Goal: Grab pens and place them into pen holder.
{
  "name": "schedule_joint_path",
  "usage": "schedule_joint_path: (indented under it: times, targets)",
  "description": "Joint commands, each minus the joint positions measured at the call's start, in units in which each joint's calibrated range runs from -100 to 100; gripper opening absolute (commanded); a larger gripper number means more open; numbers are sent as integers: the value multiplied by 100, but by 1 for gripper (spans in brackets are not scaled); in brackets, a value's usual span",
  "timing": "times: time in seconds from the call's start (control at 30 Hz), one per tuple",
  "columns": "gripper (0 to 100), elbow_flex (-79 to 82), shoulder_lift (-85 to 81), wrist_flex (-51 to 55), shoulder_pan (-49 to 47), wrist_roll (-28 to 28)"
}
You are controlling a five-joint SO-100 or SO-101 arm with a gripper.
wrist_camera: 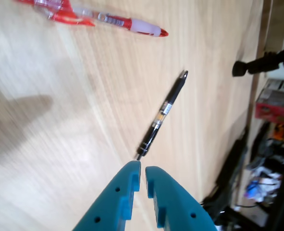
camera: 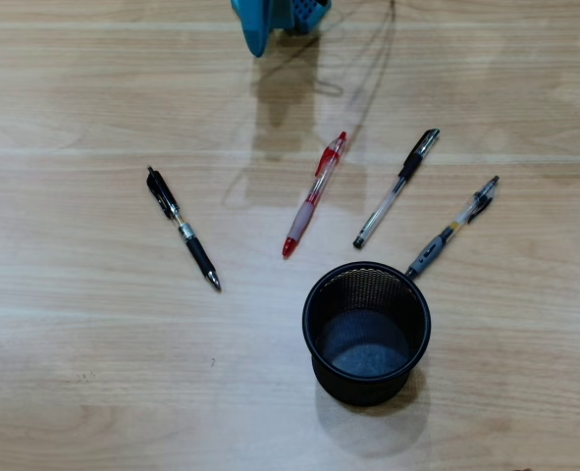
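teal gripper right up front in the wrist view, jaws nearly together with a thin gap, grasping nothing — black pen lies just beyond its tips, red pen further off. from overhead, all four pens rest on the wooden table, outside the pen holder.

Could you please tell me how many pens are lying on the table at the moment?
4. In the overhead view: black pen at left, red pen in the middle, black-capped clear pen right of it, grey-sleeved pen by the pen holder, which looks empty.
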Motion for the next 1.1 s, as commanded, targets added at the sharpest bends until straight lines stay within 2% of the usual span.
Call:
schedule_joint_path:
  times: [0.0,0.17,0.23,0.27,0.43,0.8,1.07]
  targets:
    - [2,-989,1079,23,28,-479]
    - [2,-2459,2666,273,0,-1099]
    - [2,-3080,3170,643,18,-1434]
    - [2,-3684,3565,1082,46,-1775]
    - [2,-4477,4128,1676,91,-2364]
    - [2,-4396,3876,1667,899,-2410]
    - [2,-5253,6085,1168,1471,-2405]
